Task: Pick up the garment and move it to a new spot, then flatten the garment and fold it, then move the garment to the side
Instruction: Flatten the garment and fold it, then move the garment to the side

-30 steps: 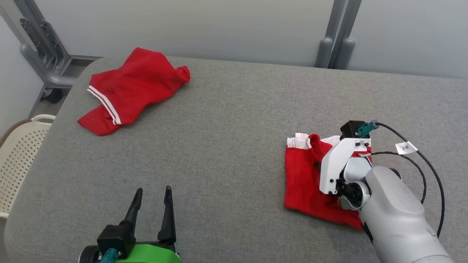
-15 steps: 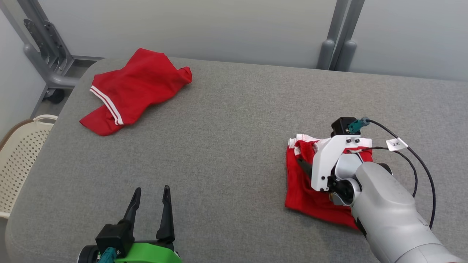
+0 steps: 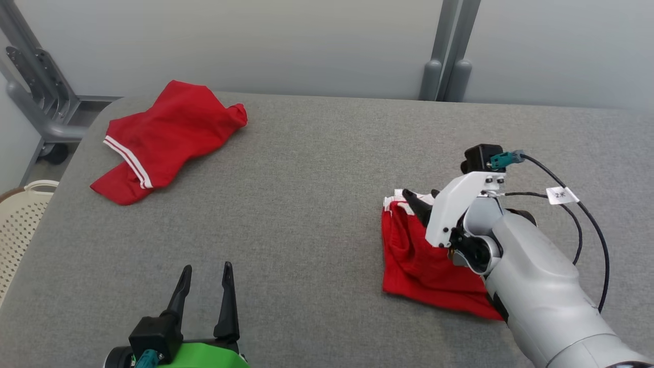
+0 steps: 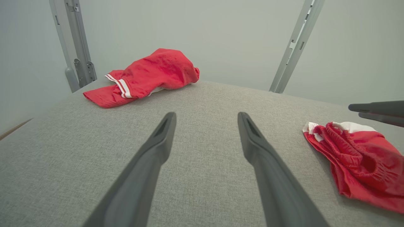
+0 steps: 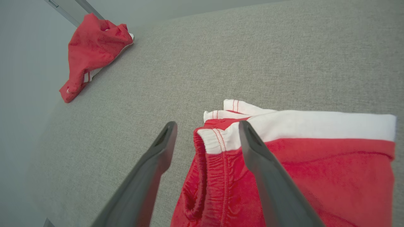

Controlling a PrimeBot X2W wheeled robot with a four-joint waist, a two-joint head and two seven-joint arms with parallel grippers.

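Toward the right of the head view, the folded red shorts [image 3: 414, 260] lie on the grey fabric-covered table [image 3: 306, 194], white trim and gathered elastic waistband at the far end and red cloth running back under the pale right forearm. The right gripper [image 3: 421, 195] hangs over that white-trimmed end with its two dark fingers spread apart and nothing pinched between them. In the right wrist view, the waistband corner shows in the gap between the fingers. In the left wrist view, at the right edge of the frame, the same fingertips sit just above the cloth with a gap under them. A black cable [image 3: 587, 220] with a small white label tag [image 3: 560, 194] loops off the right wrist. At the bottom left of the head view, the left gripper [image 3: 207, 267] points up the frame on its green wrist, fingers wide apart and empty, over bare table well away from the shorts. A second red garment [image 3: 163, 133] with white stripes lies rumpled at the upper left, near the table's far corner. A cream perforated basket [image 3: 20, 214] sits at the left edge, beside the table, and grey frame posts [image 3: 449, 51] stand behind it against the pale wall.
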